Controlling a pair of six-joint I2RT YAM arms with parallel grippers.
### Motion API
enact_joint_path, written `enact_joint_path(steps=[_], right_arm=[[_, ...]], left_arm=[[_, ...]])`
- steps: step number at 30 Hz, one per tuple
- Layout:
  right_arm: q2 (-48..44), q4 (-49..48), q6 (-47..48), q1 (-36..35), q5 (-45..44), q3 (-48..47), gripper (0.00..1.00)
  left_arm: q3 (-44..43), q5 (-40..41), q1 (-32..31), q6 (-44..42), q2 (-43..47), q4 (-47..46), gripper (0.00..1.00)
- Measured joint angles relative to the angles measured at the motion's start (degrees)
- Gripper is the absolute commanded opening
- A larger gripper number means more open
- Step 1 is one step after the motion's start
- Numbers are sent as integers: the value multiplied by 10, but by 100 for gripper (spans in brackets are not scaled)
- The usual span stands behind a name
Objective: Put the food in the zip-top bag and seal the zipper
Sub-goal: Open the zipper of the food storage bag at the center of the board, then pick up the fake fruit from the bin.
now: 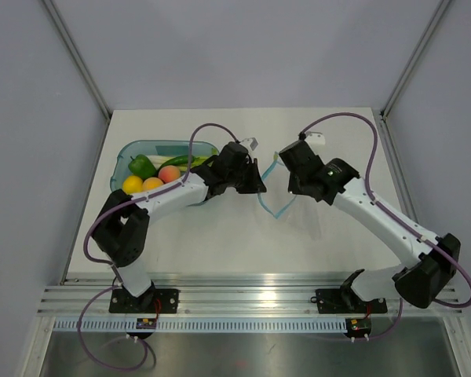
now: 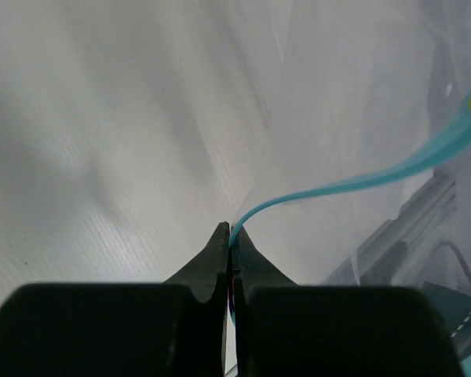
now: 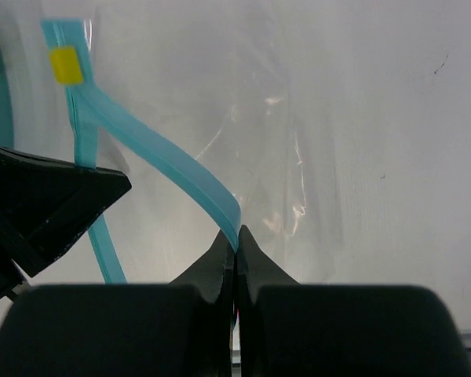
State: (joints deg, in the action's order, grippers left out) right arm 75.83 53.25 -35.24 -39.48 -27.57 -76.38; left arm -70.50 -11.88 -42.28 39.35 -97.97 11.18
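Observation:
The clear zip-top bag (image 1: 273,188) hangs between my two grippers at the table's middle. Its light-blue zipper (image 1: 276,212) loops below them, so the mouth is parted. My left gripper (image 1: 259,188) is shut on one strip of the zipper (image 2: 330,187), as its wrist view (image 2: 231,234) shows. My right gripper (image 1: 293,191) is shut on the other strip (image 3: 165,157), as its wrist view (image 3: 237,236) shows. The food lies in a teal tray (image 1: 133,149) at the back left: a green pepper (image 1: 141,165), a yellow piece (image 1: 132,184), an orange piece (image 1: 152,184), a pink piece (image 1: 169,173) and green stalks (image 1: 184,161).
A yellow tab (image 3: 65,64) marks the zipper's end. The left gripper's black finger (image 3: 47,204) shows in the right wrist view, close beside the second strip (image 3: 106,251). Metal frame posts stand at the table's back corners.

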Motion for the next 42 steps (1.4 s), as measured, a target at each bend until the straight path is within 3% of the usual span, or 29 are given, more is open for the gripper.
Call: enact_joint_path(steps=[5,10,15,22,26,27,29,35,37,42], right_arm=[[58,5,-5,-7,-4,6,0],[121,2,-7,-7,-9,-4,0],[172,-3,-6,-7,-15,-45,0],[240,-15,-1,-7,-17,-116,0],[271,-16,7,-7,-12,-137,0],[275,-16,8,-7,-12,-138,0],[279,-16,10,-8,-8,-140,0],[279,-18,10,-15,3,-140,0],[278,-22,10,-18,4,-140,0],[278,-30,10,-23,13,-139,0]], left_arm=[[-18,-2,1,-33,-30,21,5],[-40,-2,12,-63,-36,69,38],[-61,-2,43,-90,-31,96,63],[-62,-7,67,-106,-1,137,61],[-16,-27,106,-97,76,132,61],[-5,-27,122,-95,98,134,71],[9,-19,166,-93,144,146,77],[-2,78,278,-98,189,225,77],[-2,109,284,-98,182,260,84],[20,157,282,-76,160,298,81]])
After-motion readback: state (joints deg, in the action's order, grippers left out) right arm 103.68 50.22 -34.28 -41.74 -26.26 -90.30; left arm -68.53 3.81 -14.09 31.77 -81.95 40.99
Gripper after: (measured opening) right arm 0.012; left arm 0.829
